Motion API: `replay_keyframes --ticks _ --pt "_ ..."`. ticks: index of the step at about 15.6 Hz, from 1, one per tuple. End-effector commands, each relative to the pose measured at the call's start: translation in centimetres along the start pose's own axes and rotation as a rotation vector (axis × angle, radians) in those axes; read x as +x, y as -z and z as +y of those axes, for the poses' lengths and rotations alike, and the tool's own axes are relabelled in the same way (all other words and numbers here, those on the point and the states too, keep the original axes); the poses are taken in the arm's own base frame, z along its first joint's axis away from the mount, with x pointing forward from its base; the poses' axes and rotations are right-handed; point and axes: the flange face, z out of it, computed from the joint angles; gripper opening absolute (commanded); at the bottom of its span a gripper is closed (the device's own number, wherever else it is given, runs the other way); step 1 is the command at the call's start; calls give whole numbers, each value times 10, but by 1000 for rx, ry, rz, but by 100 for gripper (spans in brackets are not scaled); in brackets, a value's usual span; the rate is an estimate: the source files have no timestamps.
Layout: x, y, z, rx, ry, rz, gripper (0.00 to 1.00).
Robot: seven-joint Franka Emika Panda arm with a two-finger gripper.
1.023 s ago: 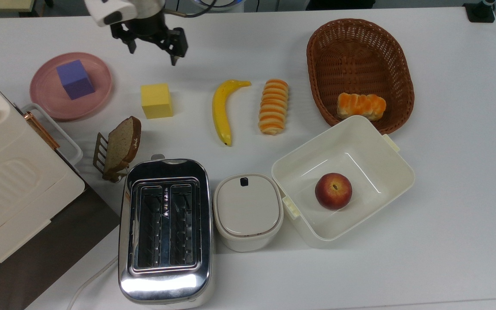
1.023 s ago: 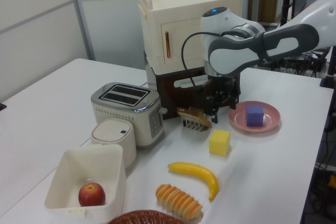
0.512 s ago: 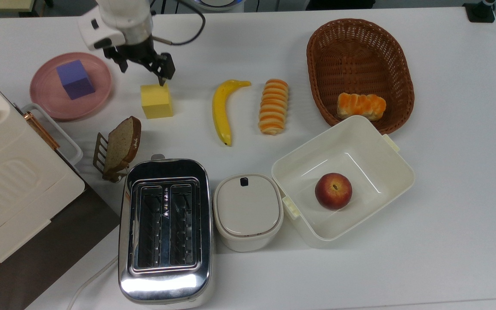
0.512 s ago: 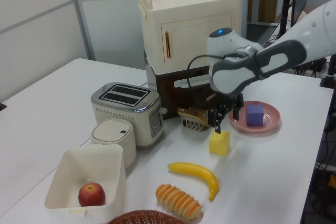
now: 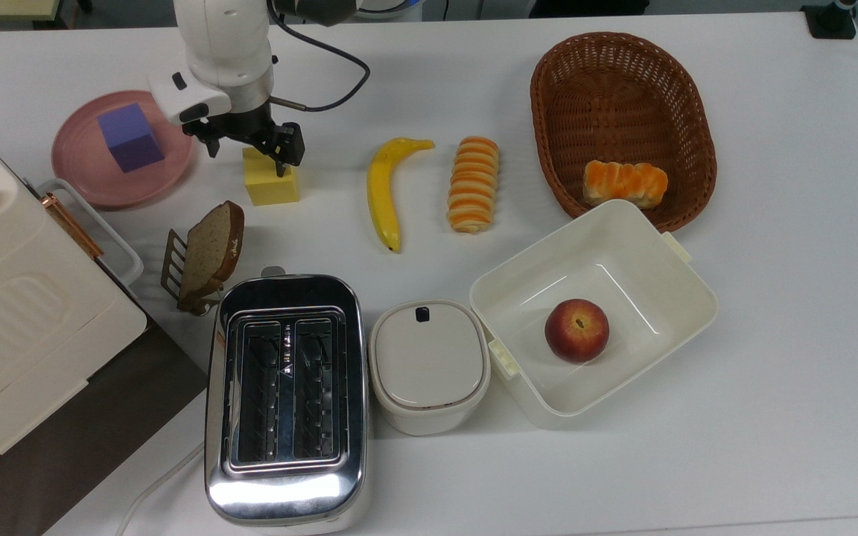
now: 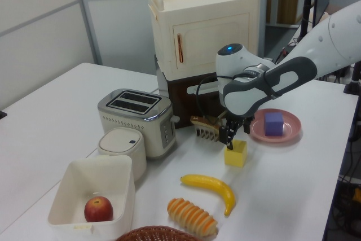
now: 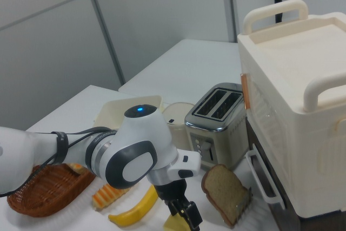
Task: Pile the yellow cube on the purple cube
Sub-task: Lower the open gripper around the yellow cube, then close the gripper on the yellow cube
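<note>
Gripper [image 5: 246, 154]: lowered since the earlier frame towards the yellow cube [image 5: 272, 182], jaws spread wide, fingers still above it, not yet clenched. Yellow cube: on the white table [image 5: 771, 298], beside the pink plate [image 5: 94, 186]. Purple cube [image 5: 130, 137]: on that plate.

A banana [image 5: 383, 192] and a striped bread roll [image 5: 473, 184] are laid side by side on the white surface [image 5: 786, 313]. A wicker basket [image 5: 686, 123] is seen holding another roll [image 5: 625, 183]. An apple [image 5: 576, 330] is held in a white tub [image 5: 686, 286], beside a lidded pot [image 5: 429, 362] and a toaster [image 5: 286, 398].
</note>
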Motion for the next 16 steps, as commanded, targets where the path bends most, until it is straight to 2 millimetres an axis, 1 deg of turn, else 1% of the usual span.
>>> replay_keyframes --ticks 1,5,8,10,12,16 --pt "-3 7 -4 -7 32 22 100" --pt "-2 8 -5 -7 29 24 100" --pt "-2 13 -14 -5 41 28 100" --pt "-3 12 -24 -6 59 28 100" --pt "-3 14 -25 -5 60 33 100" --pt "-2 7 -25 -9 69 25 100"
